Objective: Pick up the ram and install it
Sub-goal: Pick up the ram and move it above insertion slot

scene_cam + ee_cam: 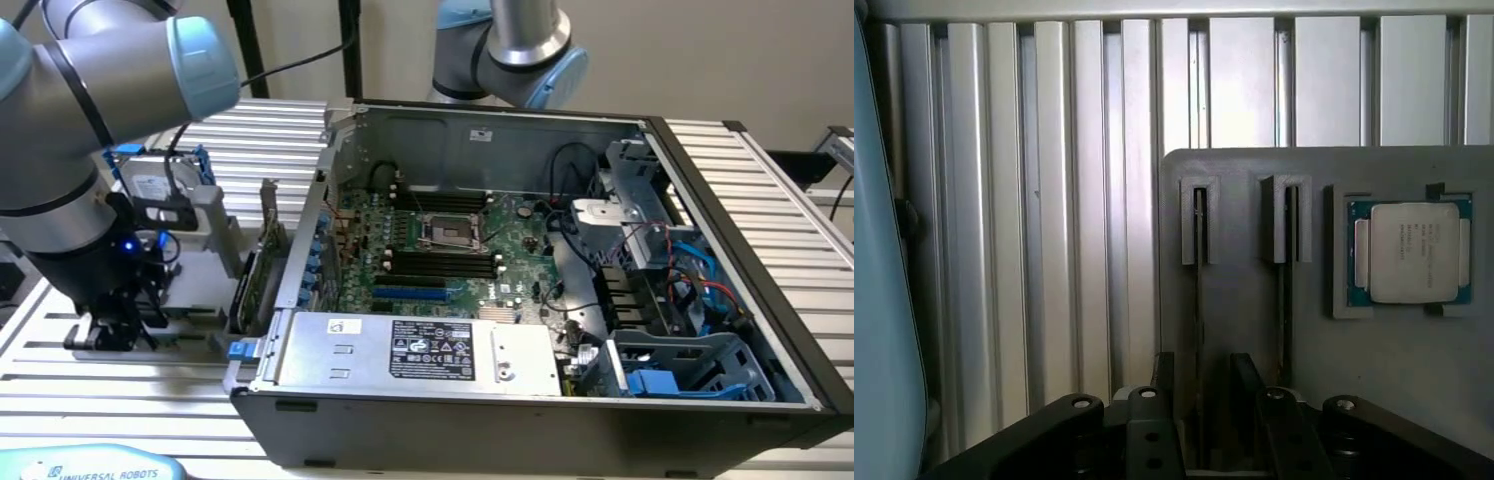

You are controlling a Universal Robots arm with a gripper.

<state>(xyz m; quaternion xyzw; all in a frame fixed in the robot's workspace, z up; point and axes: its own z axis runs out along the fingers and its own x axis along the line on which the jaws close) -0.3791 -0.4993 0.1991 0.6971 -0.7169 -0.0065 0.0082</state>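
Two thin ram sticks stand on edge in the slotted posts of a grey holder plate (1244, 310): one ram (1199, 250) and a second ram (1286, 250). My gripper (1202, 385) is open, and its dark fingers (1162, 375) stand on either side of the first ram's edge without closing on it. In the exterior view the gripper (114, 325) hangs low over the grey fixture (200, 250), at the exterior view's left of the open computer case (534, 400). The empty black memory slots (434, 265) lie on the motherboard below the processor socket (447, 232).
A square silver processor chip (1414, 250) sits in a recess of the holder plate beside the rams. An upright expansion card (263, 265) leans between the fixture and the case wall. Ribbed aluminium table slats (1054, 200) surround the holder. Cables and a power supply (414, 350) crowd the case.
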